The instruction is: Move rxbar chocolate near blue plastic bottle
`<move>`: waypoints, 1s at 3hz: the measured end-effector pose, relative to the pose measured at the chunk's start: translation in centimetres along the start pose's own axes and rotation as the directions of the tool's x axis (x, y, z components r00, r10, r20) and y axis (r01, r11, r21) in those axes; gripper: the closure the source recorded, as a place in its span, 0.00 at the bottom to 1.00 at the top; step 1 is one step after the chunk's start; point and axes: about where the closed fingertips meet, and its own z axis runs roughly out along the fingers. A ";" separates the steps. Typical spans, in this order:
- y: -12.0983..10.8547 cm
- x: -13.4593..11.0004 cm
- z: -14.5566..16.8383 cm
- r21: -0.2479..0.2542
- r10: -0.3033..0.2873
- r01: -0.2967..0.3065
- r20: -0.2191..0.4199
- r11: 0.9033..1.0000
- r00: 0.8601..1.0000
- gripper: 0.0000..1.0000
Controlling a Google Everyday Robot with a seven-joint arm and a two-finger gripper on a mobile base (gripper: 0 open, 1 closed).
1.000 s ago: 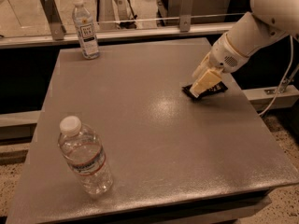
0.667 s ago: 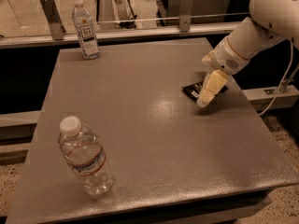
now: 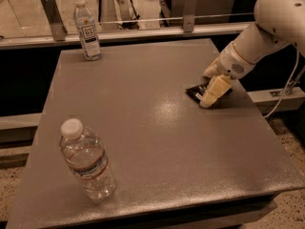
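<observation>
The rxbar chocolate (image 3: 196,92), a flat black wrapper, lies on the grey table (image 3: 152,128) at its right side. My gripper (image 3: 210,83) is right over it, with the jaws apart and one cream finger (image 3: 212,91) resting across the bar's right end, which it hides. The bar lies flat on the table. The blue plastic bottle (image 3: 86,29), slim with a white cap and a dark square label, stands upright at the table's far left corner, far from the bar and the gripper.
A wider clear ribbed bottle (image 3: 87,159) with a red-and-white label band stands near the front left of the table. A metal rail with posts (image 3: 189,6) runs behind the far edge. A cable (image 3: 286,92) hangs off the right side.
The gripper has lowered slightly onto the bar and its fingers have closed a little. The bar and both bottles have stayed in place.
</observation>
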 end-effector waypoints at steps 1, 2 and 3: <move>-0.2 0.1 -0.2 0.002 0.003 -0.003 0.006 1.000 1.000 0.48; -0.2 -0.1 -0.4 0.002 0.003 -0.003 0.006 1.000 1.000 0.72; -0.2 -0.3 -0.8 0.002 0.003 -0.003 0.007 1.000 1.000 0.96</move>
